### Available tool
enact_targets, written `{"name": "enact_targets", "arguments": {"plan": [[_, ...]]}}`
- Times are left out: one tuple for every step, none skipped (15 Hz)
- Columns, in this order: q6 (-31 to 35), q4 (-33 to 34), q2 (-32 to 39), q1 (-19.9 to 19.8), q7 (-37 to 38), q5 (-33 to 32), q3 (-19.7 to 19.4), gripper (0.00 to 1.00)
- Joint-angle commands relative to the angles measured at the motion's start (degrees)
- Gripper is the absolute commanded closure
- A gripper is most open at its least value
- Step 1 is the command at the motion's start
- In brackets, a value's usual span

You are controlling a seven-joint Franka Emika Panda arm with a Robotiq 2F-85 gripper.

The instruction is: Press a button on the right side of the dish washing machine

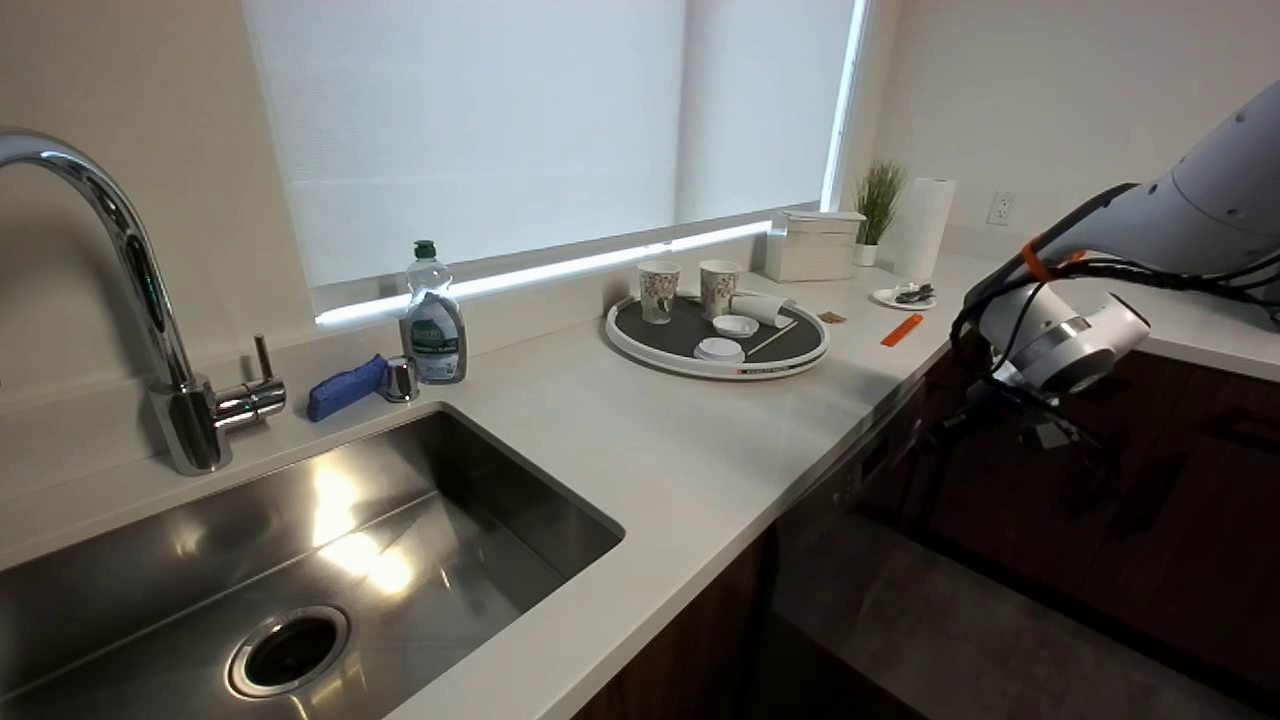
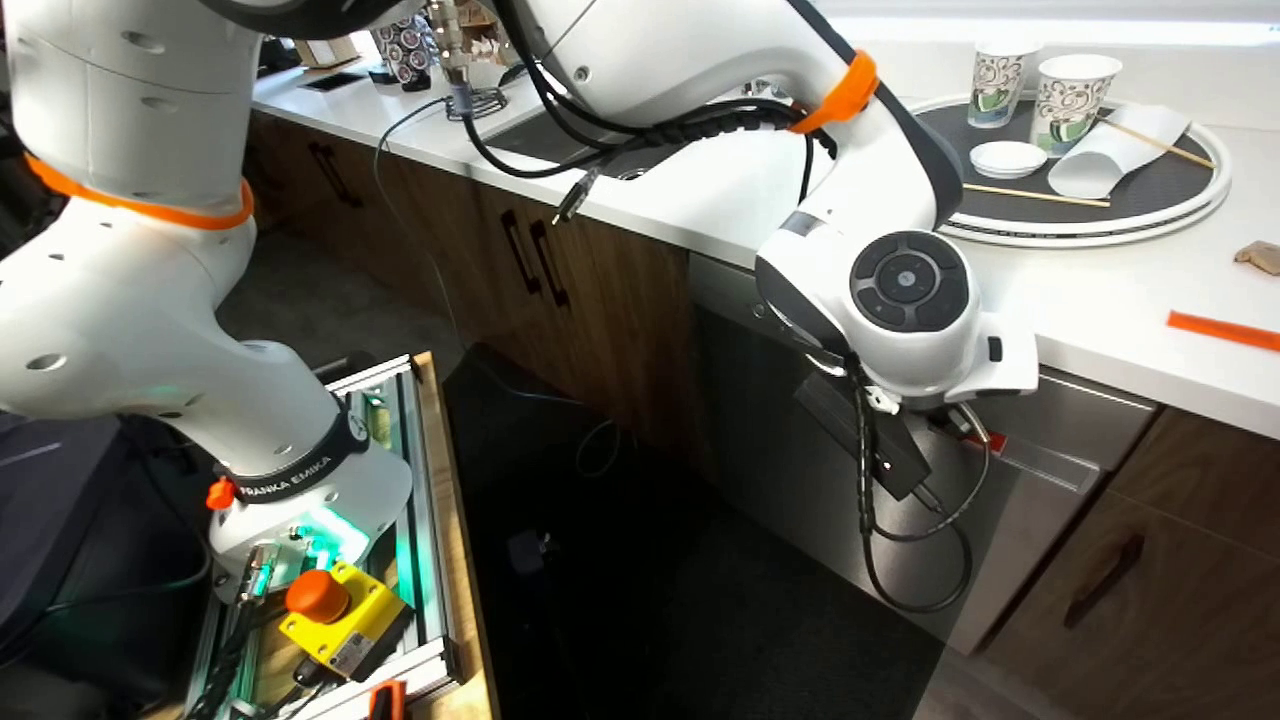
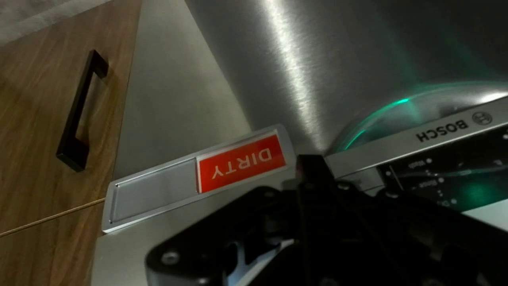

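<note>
Jaws pinched together, lower right of the wrist view, I've got them at the dish washing machine (image 3: 337,79), between DIRTY sign (image 3: 206,174) and control strip (image 3: 456,169)!

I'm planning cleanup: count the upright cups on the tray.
2 on the tray, in both exterior views: the left cup nearer the edge, the right cup nearer the middle. None looks hidden.

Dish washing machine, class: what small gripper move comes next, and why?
Probably back the gripper away from the control strip and open it: in the wrist view, the gripper appears shut, tip between the DIRTY sign and that strip.
</note>
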Motion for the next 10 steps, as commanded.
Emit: {"name": "enact_targets", "arguments": {"plan": [[2.4,-6.13,-4.5,0.83,1.72,-5.77,-0.45,1.0],[2.66,-7.3,-5.44,0.78,2.11,-7.29,-0.44,1.0],[2.77,-8.63,-6.53,0.72,2.7,-8.87,-0.46,0.97],[3.07,-9.59,-7.32,0.69,3.52,-10.48,-0.56,0.72],[2.51,-10.57,-8.26,0.42,4.42,-12.04,-0.45,0.72],[2.72,-11.65,-9.13,0.67,6.02,-14.07,-0.82,0.71],[2.14,-12.43,-9.91,0.35,6.75,-15.79,-0.67,0.65],[2.32,-13.41,-10.79,0.33,7.94,-17.65,-0.67,0.58],[2.36,-14.28,-11.65,0.13,8.91,-19.26,-0.49,0.49],[2.38,-15.09,-12.44,-0.06,9.78,-21.06,-0.39,0.43]]}}
